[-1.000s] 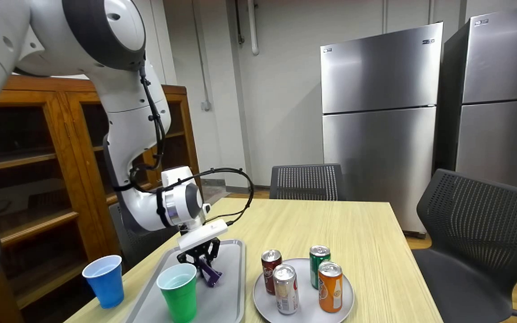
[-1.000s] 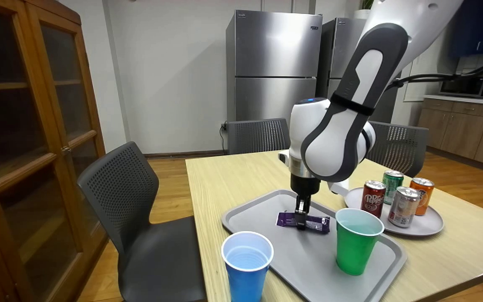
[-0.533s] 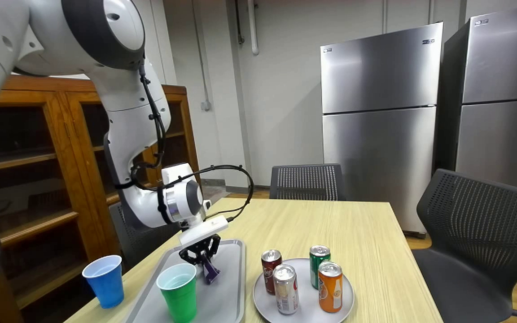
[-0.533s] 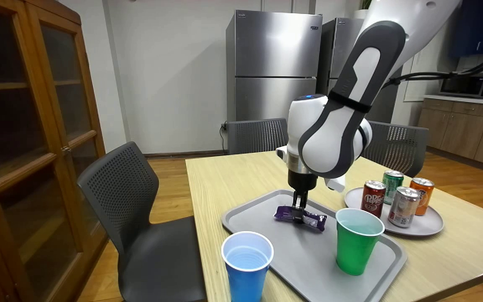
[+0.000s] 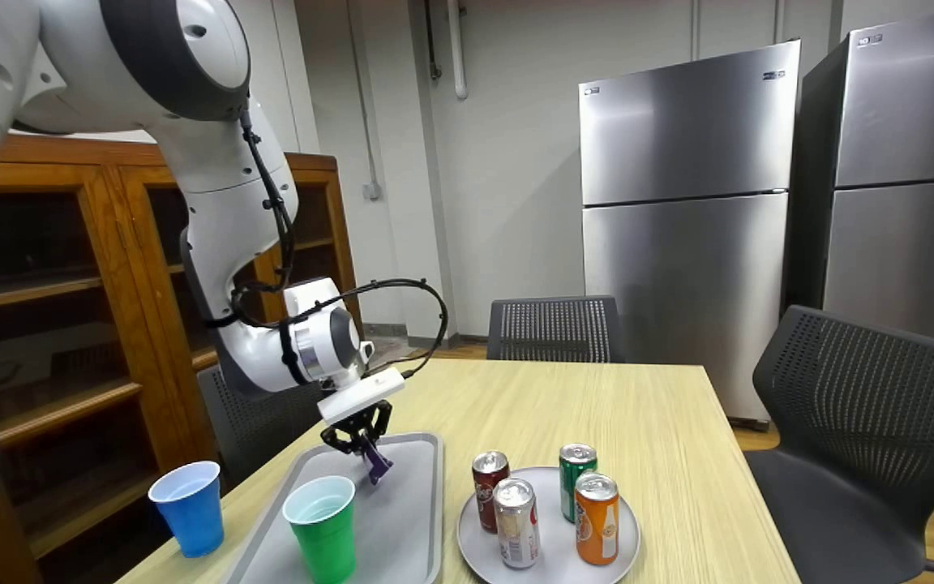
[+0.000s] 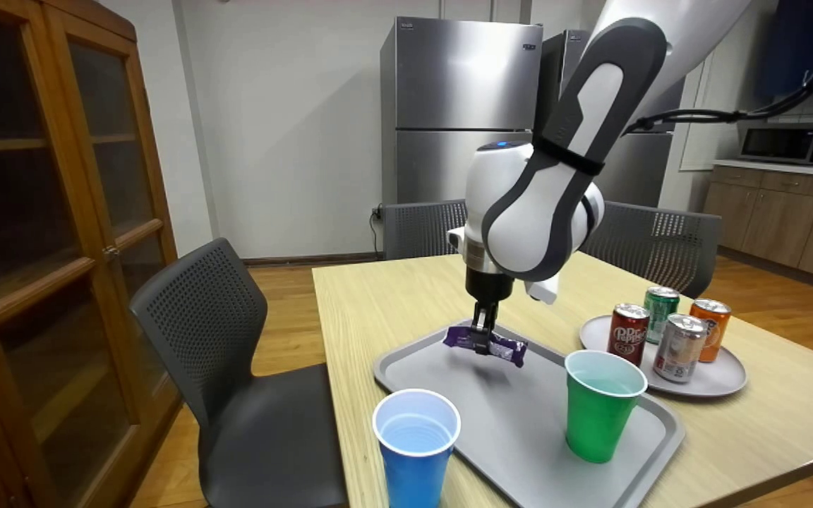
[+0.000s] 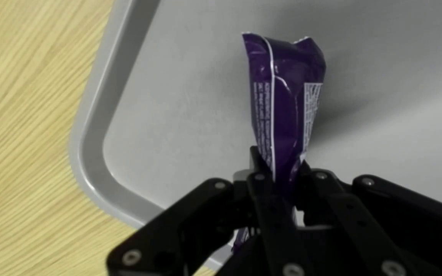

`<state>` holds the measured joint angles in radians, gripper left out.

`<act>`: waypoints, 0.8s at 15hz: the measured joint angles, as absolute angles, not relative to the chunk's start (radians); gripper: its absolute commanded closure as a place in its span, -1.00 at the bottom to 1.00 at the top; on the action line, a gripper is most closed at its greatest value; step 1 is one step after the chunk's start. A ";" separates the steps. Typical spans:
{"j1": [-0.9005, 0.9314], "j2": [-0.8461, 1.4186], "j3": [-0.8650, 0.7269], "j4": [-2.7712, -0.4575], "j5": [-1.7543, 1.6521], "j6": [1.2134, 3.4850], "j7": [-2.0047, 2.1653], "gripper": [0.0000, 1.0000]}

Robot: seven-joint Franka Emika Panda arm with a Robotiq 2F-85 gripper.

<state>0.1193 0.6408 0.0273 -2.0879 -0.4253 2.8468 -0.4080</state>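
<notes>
My fingers (image 7: 261, 188) are clamped across the middle of a purple wrapped bar (image 7: 287, 99), its two ends jutting out on either side. It hangs just above the gray tray (image 6: 526, 416), near a rounded corner, with a shadow under it. I judge it light, with a slick film that could slip under a timid squeeze — and a bar inside that might dent or snap under a hard one. The middle is where I'd want my grip: the flattened ends look like thin wrapper and would probably just fold.

Farther along the tray, a green cup (image 6: 600, 409) stands upright, well apart from the bar. Off the tray, on the table (image 6: 392, 300), I see a blue cup (image 6: 417, 466) and a round plate (image 5: 552, 561) bearing four drink cans (image 5: 517, 527).
</notes>
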 measured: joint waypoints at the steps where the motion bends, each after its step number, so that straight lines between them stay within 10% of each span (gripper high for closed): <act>1: 0.129 0.641 0.027 -2.074 -0.425 2.840 -0.403 0.91; 12: 0.250 0.691 0.032 -1.891 -0.425 2.724 -0.344 0.92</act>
